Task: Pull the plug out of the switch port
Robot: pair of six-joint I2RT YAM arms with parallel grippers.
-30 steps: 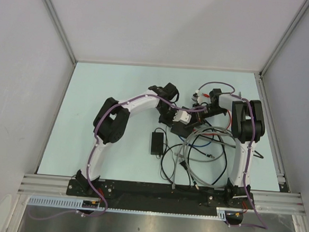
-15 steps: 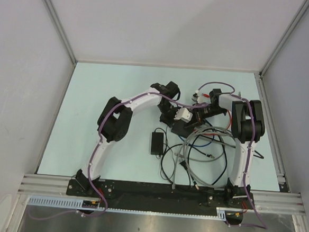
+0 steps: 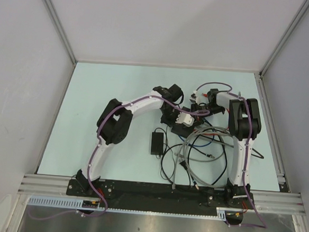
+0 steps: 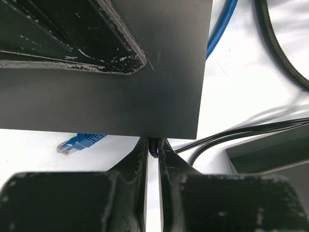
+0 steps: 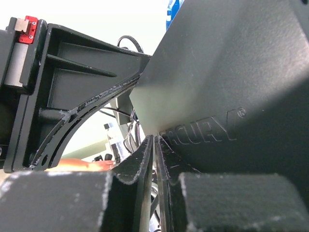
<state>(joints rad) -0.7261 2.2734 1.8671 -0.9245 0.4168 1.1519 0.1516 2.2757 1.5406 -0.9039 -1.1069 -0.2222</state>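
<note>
Just ahead, switch edge at left jaws' near-closed tips, right jaws likewise.

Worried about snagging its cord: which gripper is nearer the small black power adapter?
Left. The left gripper is just beyond the adapter, slightly right; the right gripper is farther right, past the left one.

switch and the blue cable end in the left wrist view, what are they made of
Switch: probably moulded plastic, matte black; dull, no glare, logo moulded into its surface. Blue cable end: likely clear hard plastic tip, which looks see-through, with a blue rubbery boot.
</note>
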